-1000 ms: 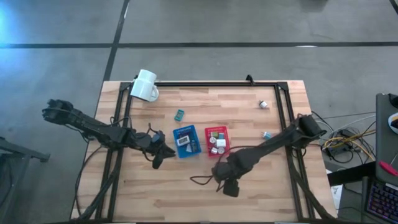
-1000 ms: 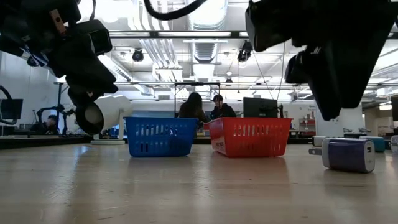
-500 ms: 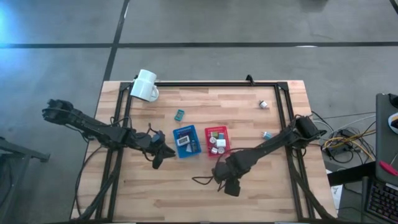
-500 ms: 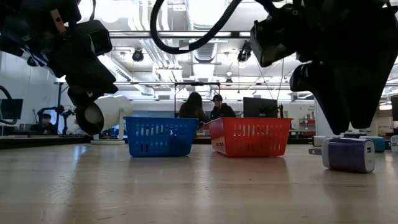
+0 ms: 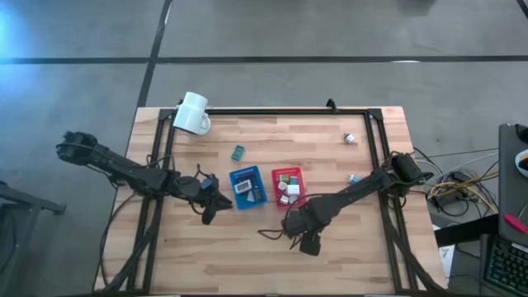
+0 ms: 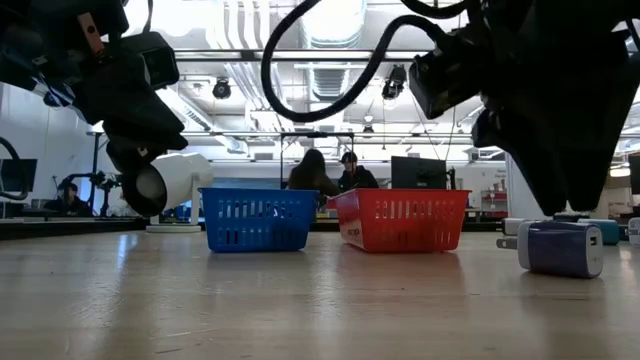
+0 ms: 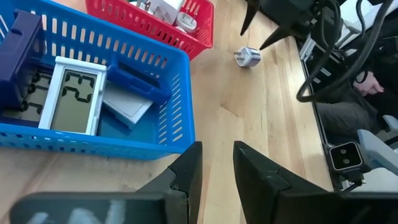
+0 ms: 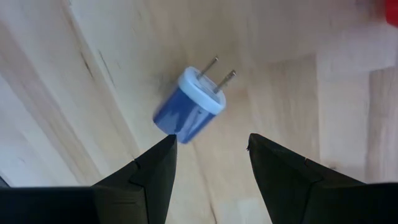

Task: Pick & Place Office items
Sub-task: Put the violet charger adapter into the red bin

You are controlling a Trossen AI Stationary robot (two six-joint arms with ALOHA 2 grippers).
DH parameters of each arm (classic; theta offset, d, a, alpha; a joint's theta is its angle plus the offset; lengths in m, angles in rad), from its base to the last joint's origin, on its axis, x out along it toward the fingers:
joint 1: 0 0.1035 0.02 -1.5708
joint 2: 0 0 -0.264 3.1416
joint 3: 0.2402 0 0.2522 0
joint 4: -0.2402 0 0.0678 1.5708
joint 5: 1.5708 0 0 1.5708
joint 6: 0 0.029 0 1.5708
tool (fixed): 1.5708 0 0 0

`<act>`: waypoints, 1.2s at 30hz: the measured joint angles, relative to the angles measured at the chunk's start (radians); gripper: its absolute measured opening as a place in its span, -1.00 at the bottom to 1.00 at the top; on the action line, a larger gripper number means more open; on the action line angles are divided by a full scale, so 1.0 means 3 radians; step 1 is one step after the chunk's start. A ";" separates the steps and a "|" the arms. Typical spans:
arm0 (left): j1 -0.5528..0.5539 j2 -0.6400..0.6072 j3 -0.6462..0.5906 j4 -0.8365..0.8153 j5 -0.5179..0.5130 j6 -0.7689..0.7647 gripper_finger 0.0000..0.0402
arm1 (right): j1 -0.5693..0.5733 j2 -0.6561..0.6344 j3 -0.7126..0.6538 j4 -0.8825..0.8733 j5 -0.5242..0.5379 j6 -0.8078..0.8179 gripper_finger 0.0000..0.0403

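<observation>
Right wrist view | right gripper (image 8: 211,155) jaws parted, empty, over blue plug adapter (image 8: 189,110) | left gripper (image 7: 216,163) narrow, empty, beside blue basket (image 7: 176,106) | risk: off-centre closure knocks adapter aside, prongs snagging.

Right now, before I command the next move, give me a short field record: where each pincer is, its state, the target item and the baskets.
right pincer: open, empty, hanging just over the blue plug adapter, near the table's front
target item: blue plug adapter, lying on its side on the wood, prongs free
left pincer: narrow gap, holding nothing, beside the blue basket
blue basket: holds flat pieces, one with a pale screen
red basket: right of the blue one, holds small white and teal pieces
loose items: teal piece behind the baskets
</observation>
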State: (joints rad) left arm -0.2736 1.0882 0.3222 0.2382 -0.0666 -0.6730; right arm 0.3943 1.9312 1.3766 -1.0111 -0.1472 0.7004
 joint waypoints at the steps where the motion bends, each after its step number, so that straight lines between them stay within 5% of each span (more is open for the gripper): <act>1: -0.0002 0.0000 0.0000 0.0001 0.0000 -0.0005 -0.53 | -0.0001 0.0000 0.0000 -0.0025 -0.0006 0.0002 -0.04; 36: -0.0014 0.0000 0.0000 -0.0001 0.0000 -0.0016 -0.53 | 0.0000 0.0000 0.0000 -0.0107 -0.0030 0.0011 -0.04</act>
State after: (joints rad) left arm -0.2779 1.0882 0.3222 0.2379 -0.0666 -0.6777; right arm 0.3943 1.9312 1.3766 -1.0431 -0.1562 0.7036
